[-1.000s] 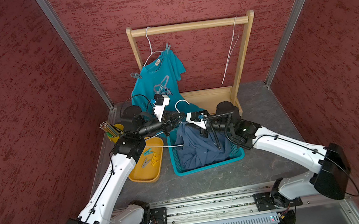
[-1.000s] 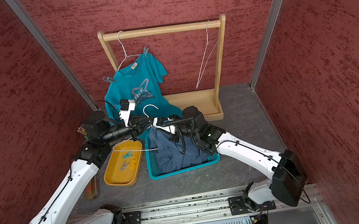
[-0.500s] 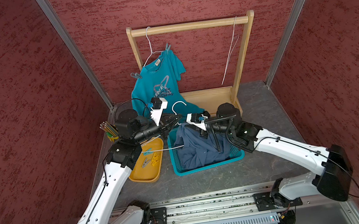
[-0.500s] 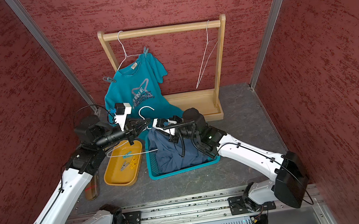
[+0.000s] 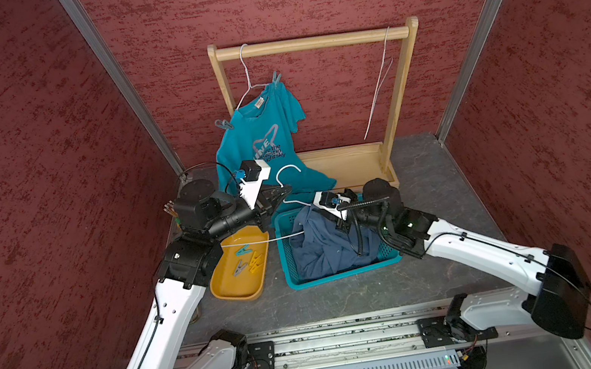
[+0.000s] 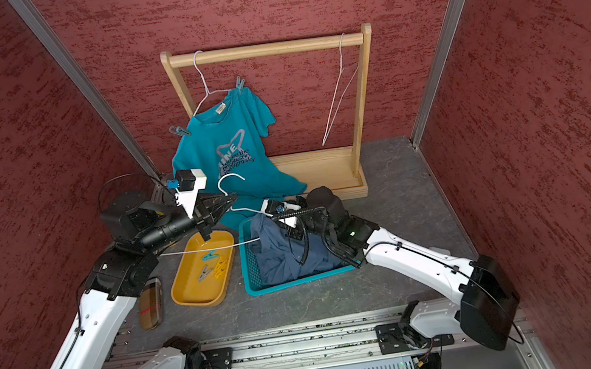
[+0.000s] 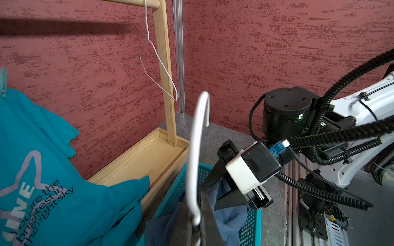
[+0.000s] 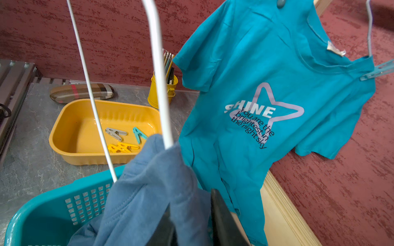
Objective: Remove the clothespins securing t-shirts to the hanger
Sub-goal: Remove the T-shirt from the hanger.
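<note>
Taking the back wall as twelve o'clock, the wooden rack (image 5: 312, 43) stands at twelve. The teal t-shirt (image 5: 259, 135) hangs from its nine o'clock end, with its hem spilling toward the rack's base. At the table's centre sits the teal basket (image 5: 339, 276) with the slate blue t-shirt (image 5: 318, 241) heaped inside, and the yellow tray (image 5: 234, 288) lies just beside it at nine o'clock.

The left gripper (image 5: 281, 195) is clamped on the neck of a white hanger (image 7: 189, 161) above the tray and basket. The hanger's three o'clock end is buried in the slate blue cloth. The right gripper (image 8: 189, 213), at the basket's twelve o'clock rim, has its jaws a little apart about a fold of that shirt. To us the fold looks loose rather than pinched.

Four clothespins (image 8: 125, 138) lie in the tray. Two are left on the teal shirt, the lower shoulder clothespin (image 5: 224, 124) and the upper shoulder clothespin (image 5: 276, 77).

We see three risks:
- If the hanger is drawn away while its end sits inside the cloth, it could drag the slate blue shirt over the basket rim.
- The hanger's long bottom wire passes well above the tray, but a low sweep might knock the tray or scatter the pins.
- The two wrists are close, and a careless retreat could bring them together or hook the teal hem.

Later, once one shoulder pin is freed, the teal shirt will likely slump to one side.
</note>
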